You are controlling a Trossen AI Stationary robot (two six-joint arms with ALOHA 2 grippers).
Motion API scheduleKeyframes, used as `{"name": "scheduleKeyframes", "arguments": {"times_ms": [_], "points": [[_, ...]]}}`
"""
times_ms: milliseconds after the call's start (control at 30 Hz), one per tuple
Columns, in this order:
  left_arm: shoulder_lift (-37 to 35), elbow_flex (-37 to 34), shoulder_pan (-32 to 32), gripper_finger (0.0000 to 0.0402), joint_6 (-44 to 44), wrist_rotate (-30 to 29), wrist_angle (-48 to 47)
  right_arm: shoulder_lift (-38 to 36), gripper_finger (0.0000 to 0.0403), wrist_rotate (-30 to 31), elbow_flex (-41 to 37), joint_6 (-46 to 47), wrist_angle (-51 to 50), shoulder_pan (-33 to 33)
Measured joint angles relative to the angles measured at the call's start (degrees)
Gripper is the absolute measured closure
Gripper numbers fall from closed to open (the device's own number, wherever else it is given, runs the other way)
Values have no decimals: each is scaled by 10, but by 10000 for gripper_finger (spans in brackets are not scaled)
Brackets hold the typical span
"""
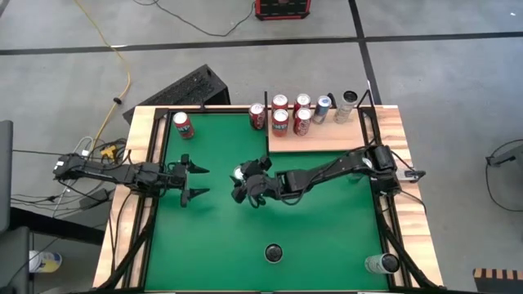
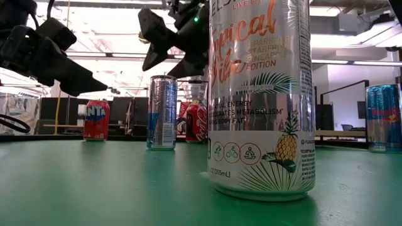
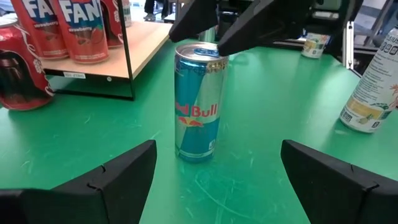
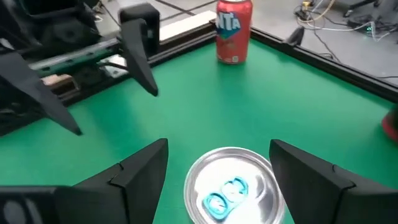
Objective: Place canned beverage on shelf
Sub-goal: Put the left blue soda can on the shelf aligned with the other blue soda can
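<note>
Mid-table, right claw (image 4: 217, 171) open above blue can (image 3: 197, 102).

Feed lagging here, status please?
Right end effector open, straddling Red Bull can top. Left end effector open, waiting alongside. Shelf path unobstructed.

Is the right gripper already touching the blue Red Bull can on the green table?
Apart. In the right wrist view, the right gripper fingers straddle the Red Bull can top with green visible either side.

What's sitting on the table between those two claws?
A blue Red Bull can, upright under the right gripper, facing the open left gripper; the left wrist view shows it.
</note>
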Motion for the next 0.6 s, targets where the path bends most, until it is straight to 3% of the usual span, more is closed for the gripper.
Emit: {"name": "scheduleKeyframes", "arguments": {"times_ms": [600], "points": [[0, 0, 0, 72, 0, 0, 0, 20, 97, 26, -5, 36, 8, 6]]}}
